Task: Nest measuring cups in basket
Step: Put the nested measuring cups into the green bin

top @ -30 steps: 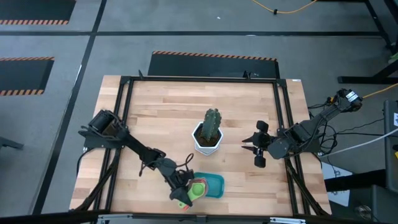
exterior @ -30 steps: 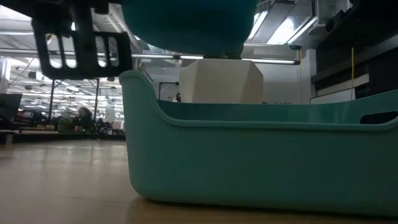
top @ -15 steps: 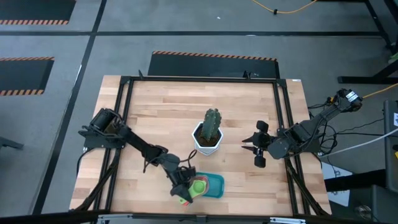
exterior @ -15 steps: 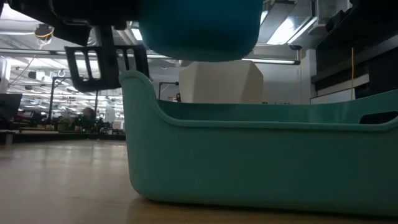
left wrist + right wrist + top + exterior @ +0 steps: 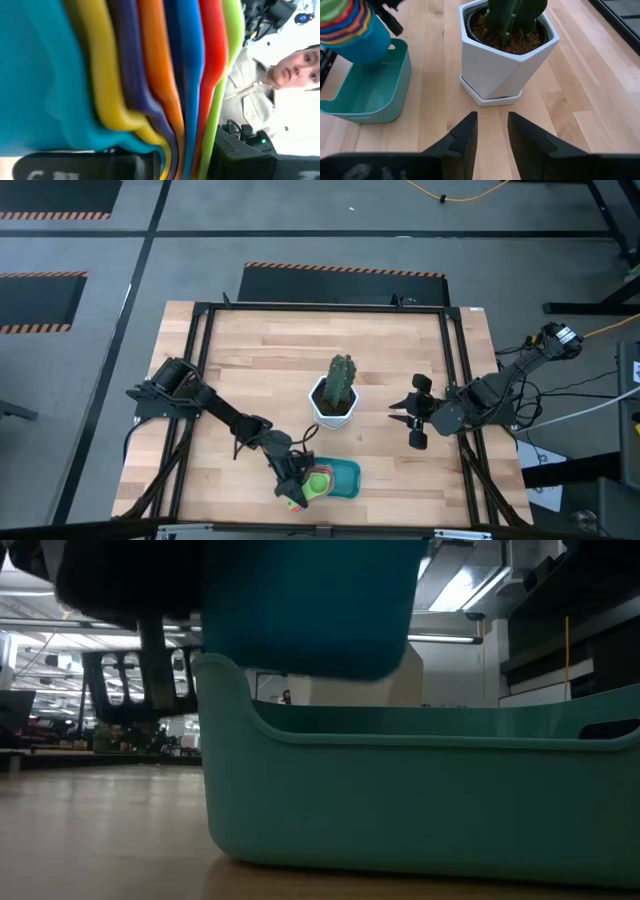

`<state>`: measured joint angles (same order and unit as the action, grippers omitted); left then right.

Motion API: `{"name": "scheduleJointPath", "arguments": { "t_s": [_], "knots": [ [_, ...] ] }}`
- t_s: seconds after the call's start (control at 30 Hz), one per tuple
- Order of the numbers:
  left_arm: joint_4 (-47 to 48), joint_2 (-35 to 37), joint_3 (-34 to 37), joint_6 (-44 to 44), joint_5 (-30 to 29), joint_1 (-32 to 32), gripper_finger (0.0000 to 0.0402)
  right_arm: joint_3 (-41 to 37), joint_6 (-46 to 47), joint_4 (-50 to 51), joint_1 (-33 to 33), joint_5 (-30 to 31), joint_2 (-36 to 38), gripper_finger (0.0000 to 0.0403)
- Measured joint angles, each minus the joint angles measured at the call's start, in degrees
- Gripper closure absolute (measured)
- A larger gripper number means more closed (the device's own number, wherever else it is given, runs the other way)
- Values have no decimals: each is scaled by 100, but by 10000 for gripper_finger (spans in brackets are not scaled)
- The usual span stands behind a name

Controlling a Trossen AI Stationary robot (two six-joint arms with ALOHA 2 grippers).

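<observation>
The measuring cups [image 5: 318, 482] are nested into one stack with the light-blue cup outermost. My left gripper [image 5: 293, 488] carries the stack over the left end of the teal basket [image 5: 343, 477], which sits near the table's near edge. In the right wrist view the stack [image 5: 347, 25] hangs over the basket [image 5: 370, 87]. In the low view the light-blue cup's bottom [image 5: 300, 610] hangs at the height of the basket's rim [image 5: 225, 675]; whether they touch, I cannot tell. My right gripper [image 5: 490, 132] is open and waits to the right of the cactus pot. My left gripper is shut on the stack's bunched flat handles [image 5: 150, 125], pinched between its two fingers [image 5: 85, 165]. It comes at the stack from the table's left and near side. The stack is tilted in the hold, off the table, over the basket's left end.
A white pot with a green cactus [image 5: 338, 395] stands just behind the basket, mid-table. Bare wood lies to the left, at the far side and at the right. A person [image 5: 295, 70] shows beyond the table in the left wrist view.
My left gripper has moved slightly right toward the basket and come down, staying shut on the stack. The stack has dropped from well above the basket's rim to about rim height and has tipped a little.
</observation>
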<state>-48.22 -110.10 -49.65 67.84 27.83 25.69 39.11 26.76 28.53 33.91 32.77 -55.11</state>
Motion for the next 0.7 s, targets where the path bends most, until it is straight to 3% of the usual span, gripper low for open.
{"name": "scheduleJointPath", "arguments": {
  "t_s": [0.7],
  "knots": [
    [-23, -236, -4, 247, 333, -274, 316, 0, 0, -6, 1, -2, 0, 290]
  ]
}}
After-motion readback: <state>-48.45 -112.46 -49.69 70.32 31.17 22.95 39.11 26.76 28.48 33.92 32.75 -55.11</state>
